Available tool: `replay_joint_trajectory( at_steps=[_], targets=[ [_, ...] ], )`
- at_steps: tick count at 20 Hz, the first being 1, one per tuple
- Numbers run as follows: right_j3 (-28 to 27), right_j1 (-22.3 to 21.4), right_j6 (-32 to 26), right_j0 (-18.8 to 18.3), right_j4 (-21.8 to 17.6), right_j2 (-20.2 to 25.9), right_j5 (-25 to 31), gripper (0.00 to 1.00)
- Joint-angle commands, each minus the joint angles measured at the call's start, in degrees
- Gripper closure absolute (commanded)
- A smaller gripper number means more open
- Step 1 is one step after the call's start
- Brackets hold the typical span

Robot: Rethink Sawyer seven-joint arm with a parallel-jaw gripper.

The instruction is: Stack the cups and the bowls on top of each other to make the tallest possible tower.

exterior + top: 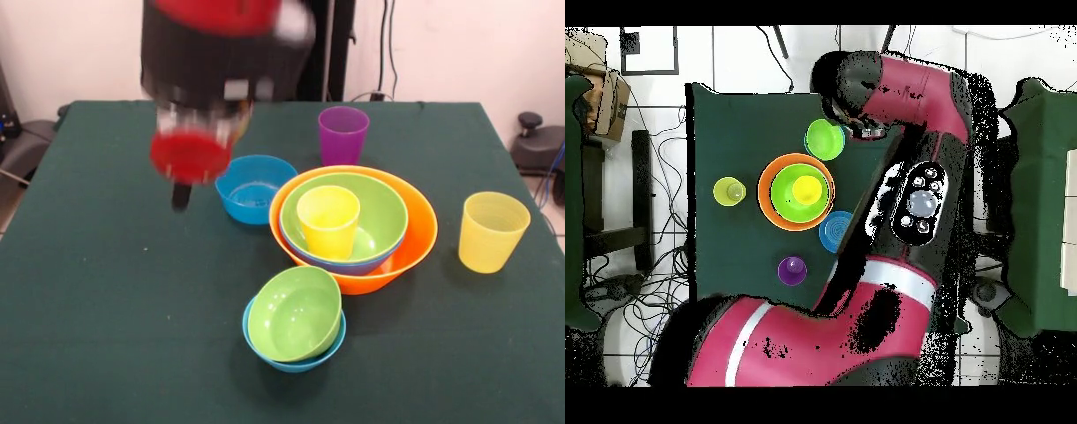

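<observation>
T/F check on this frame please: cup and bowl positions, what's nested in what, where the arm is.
1. The opaque yellow cup sits inside the green bowl in the orange bowl. True.
2. The purple cup is nested in the stack. False: it stands alone on the table, behind the orange bowl.
3. A small green bowl rests tilted in a small blue bowl. True.
4. The ribbed pale yellow cup lies on its side. False: it stands upright, apart from the stack.
5. The gripper holds a cup. False: no cup is in it; it hangs high above the table, beside the small green bowl.
</observation>
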Motion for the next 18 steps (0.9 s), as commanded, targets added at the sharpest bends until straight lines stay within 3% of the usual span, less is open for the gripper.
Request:
replay_joint_trajectory(
  at_steps=[1, 4, 5, 9, 11, 18],
  targets=[
    [20.3, -20.1, -46.5, -1.7, -3.8, 12.2, -0.1, 1.00],
    [28.1, -25.3, -59.8, -5.2, -2.4, 18.9, -2.6, 1.00],
    [30.2, -26.1, -68.7, -7.3, -2.6, 22.6, -3.3, 1.00],
    [34.7, -23.7, -88.2, -13.8, -6.4, 32.6, -9.7, 1.00],
    [35.5, -21.8, -93.7, -16.5, -7.4, 36.5, -11.7, 1.00],
    [36.9, -18.0, -100.4, -21.1, -8.2, 41.7, -16.5, 1.00]
  ],
)
